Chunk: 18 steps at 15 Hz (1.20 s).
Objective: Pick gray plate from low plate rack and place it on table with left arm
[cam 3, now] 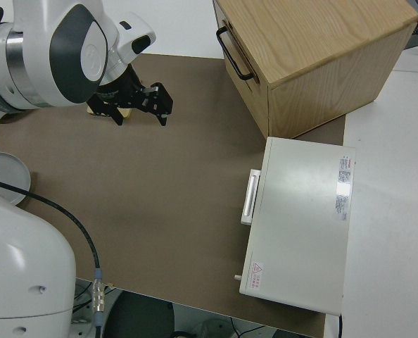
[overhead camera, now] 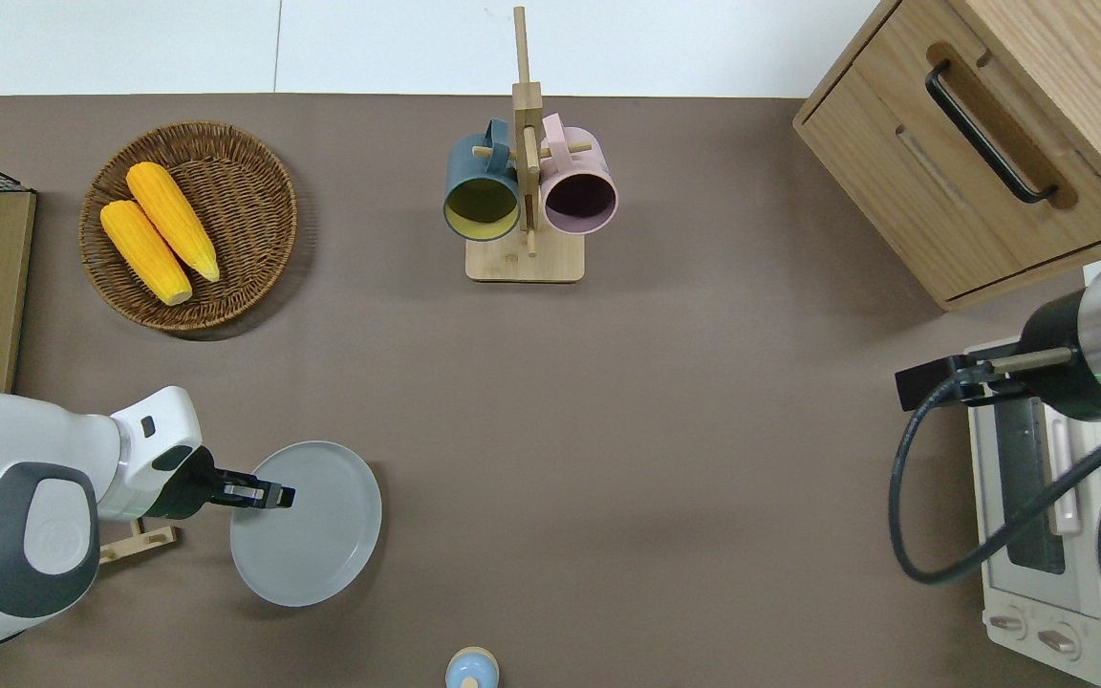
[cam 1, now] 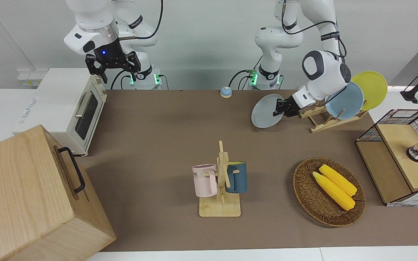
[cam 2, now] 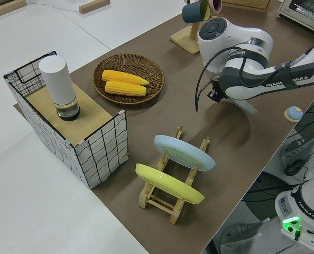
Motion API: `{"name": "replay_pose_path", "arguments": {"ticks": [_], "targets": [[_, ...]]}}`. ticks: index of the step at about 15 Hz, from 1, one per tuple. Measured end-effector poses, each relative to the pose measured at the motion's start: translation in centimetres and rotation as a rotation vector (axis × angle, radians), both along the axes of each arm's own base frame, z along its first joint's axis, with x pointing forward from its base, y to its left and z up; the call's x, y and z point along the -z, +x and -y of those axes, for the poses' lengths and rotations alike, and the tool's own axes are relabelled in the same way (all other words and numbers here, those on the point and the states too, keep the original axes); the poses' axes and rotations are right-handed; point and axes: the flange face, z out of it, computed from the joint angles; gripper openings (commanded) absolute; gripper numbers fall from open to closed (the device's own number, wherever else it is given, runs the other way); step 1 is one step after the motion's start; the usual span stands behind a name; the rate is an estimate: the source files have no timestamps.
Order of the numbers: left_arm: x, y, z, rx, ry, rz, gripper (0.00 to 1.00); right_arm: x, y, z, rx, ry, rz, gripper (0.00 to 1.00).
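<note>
The left claw point(overhead camera: 273, 495) grips the gray plate point(overhead camera: 316, 530) by its rim, apparently just above the desk point(overhead camera: 665, 420), beside the rack point(cam 1: 325, 117) that holds a blue plate point(cam 1: 347, 99) and a yellow plate point(cam 1: 372, 88). The right arm is parked, its claw point(cam 1: 113, 67) spread wide.

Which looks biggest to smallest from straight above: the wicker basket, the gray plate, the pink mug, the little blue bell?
1. Wicker basket, widest.
2. Gray plate, clamped at its rim by the left gripper; it is tilted, so it may look smaller than it is.
3. Pink mug.
4. Blue bell, partly cut off by the picture's edge.
</note>
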Motion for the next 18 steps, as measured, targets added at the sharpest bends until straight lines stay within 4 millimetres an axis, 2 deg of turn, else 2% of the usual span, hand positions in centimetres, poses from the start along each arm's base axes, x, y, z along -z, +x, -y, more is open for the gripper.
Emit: {"name": "replay_pose_path", "arguments": {"ticks": [1, 2, 4, 5, 8, 14, 18], "targets": [[0.1, 0.0, 0.0, 0.007, 0.000, 0.004, 0.17, 0.0, 0.0, 0.0, 0.000, 0.000, 0.000, 0.990], [0.2, 0.1, 0.0, 0.013, -0.001, 0.008, 0.21, 0.0, 0.0, 0.0, 0.000, 0.000, 0.000, 0.990], [0.5, 0.1, -0.1, 0.020, -0.001, 0.010, 0.39, 0.0, 0.0, 0.0, 0.000, 0.000, 0.000, 0.990], [0.5, 0.2, -0.1, 0.021, -0.001, 0.010, 0.51, 0.0, 0.0, 0.0, 0.000, 0.000, 0.000, 0.987], [0.6, 0.2, 0.0, 0.025, -0.001, 0.014, 0.98, 0.0, 0.0, 0.0, 0.000, 0.000, 0.000, 0.990], [0.2, 0.6, 0.0, 0.027, 0.004, 0.039, 0.99, 0.0, 0.0, 0.0, 0.000, 0.000, 0.000, 0.990], [-1.4, 1.7, -0.3, 0.021, 0.008, 0.078, 0.99, 0.0, 0.0, 0.0, 0.000, 0.000, 0.000, 0.990]]}}
